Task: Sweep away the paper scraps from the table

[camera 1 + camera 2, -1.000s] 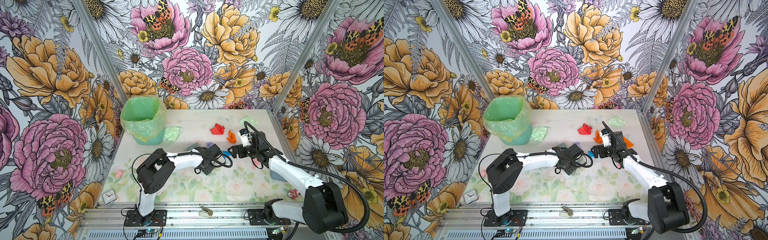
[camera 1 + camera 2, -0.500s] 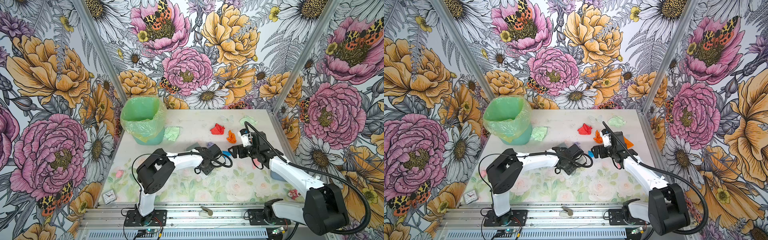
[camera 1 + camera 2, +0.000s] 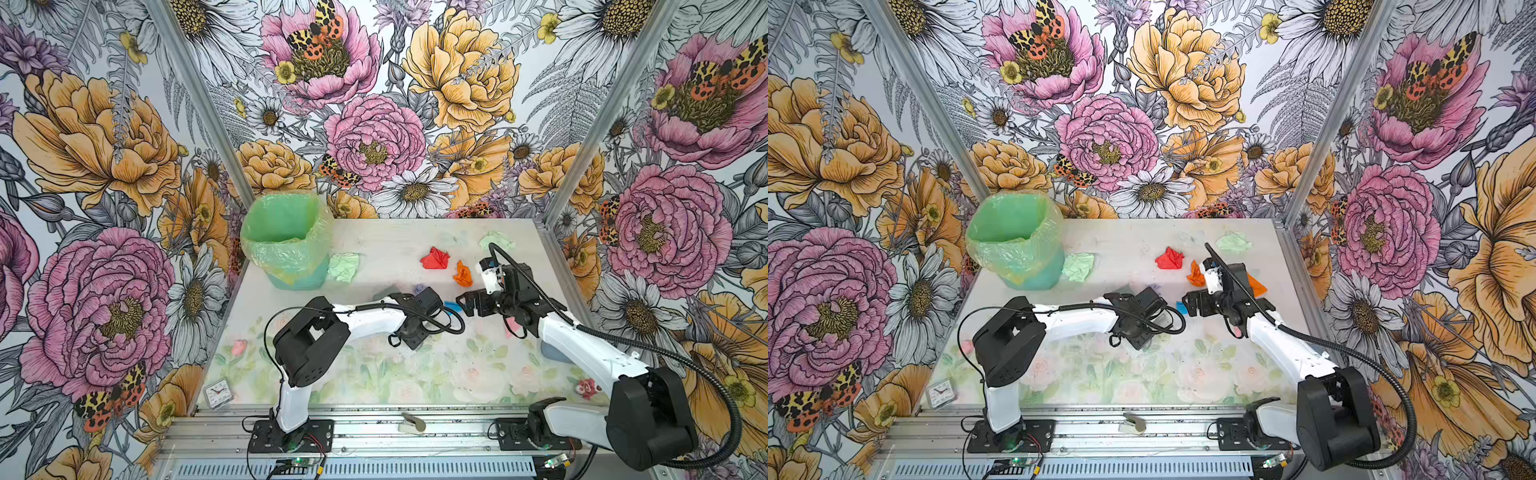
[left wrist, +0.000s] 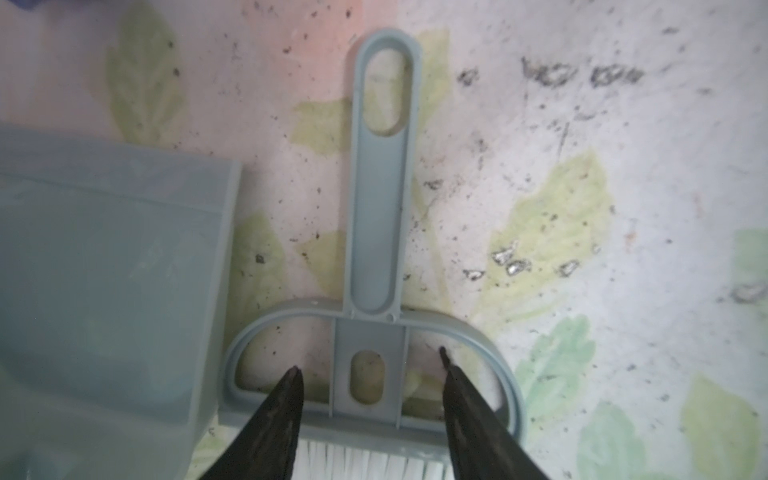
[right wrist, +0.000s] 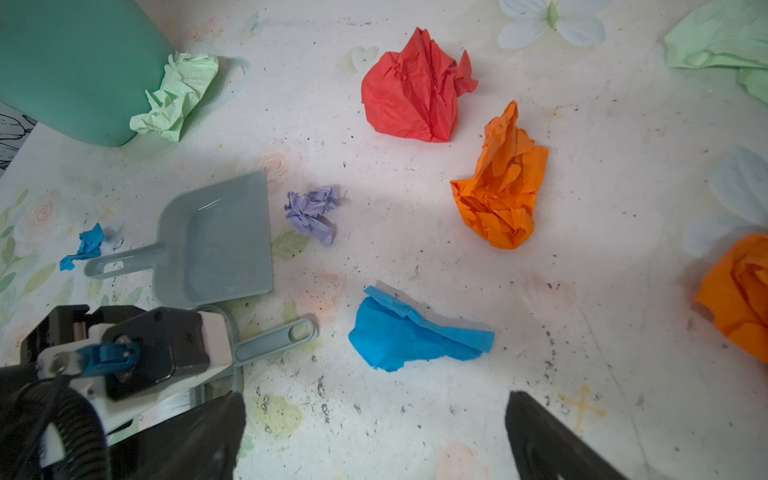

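Nothing on the table (image 3: 390,243) appears to have shifted in the past second, and both my arms hold the same poses; my left gripper (image 4: 368,361) stands half-spread over the grey-blue brush (image 4: 380,208), one finger dipping into each window of its head either side of the centre bar, a sliver of gap showing on both sides; the brush handle points straight away from my fingers, toward the long blue scrap (image 5: 415,336), which lies lengthwise between my two grippers; my right gripper (image 5: 374,397) hangs spread wide, nothing between its fingers; the dustpan (image 5: 220,245) lies beside the brush, mouth facing the lilac scrap (image 5: 313,214); the paper scraps sit across the middle and back of the table; the red one (image 3: 434,258) lies near a tapered orange one (image 3: 462,274), whose long axis runs front to back, point toward the rear wall; a pale green scrap (image 3: 343,267) sits right against the lined bin (image 3: 286,245).
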Tool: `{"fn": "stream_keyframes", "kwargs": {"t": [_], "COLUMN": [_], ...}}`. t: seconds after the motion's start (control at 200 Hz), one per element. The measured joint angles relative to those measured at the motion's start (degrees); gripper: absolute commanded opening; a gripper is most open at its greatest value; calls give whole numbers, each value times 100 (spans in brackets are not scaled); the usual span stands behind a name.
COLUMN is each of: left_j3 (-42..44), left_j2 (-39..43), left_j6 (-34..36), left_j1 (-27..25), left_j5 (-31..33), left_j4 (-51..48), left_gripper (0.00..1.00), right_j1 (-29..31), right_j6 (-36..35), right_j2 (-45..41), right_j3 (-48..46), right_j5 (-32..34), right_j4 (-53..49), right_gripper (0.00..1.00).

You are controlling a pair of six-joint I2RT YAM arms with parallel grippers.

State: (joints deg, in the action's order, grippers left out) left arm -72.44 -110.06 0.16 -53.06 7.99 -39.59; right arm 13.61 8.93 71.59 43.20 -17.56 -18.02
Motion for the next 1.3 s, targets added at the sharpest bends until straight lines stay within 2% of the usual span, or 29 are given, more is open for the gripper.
{"fn": "stream_keyframes", "kwargs": {"t": [0.886, 1.296], "left_j3": [-170, -184], "left_j2": [-160, -188], "left_j6": [197, 295], "left_j1": [199, 197], "left_j5": [-588, -623], "left_j4": [-81, 68], "left_gripper": [57, 42], "right_j1": [0, -2], "right_j6": [0, 0], "right_j2": [0, 0], "right_j3": [0, -4], "right_j5": [2, 4], "right_j4": [0, 0], "right_gripper": [99, 99]}}
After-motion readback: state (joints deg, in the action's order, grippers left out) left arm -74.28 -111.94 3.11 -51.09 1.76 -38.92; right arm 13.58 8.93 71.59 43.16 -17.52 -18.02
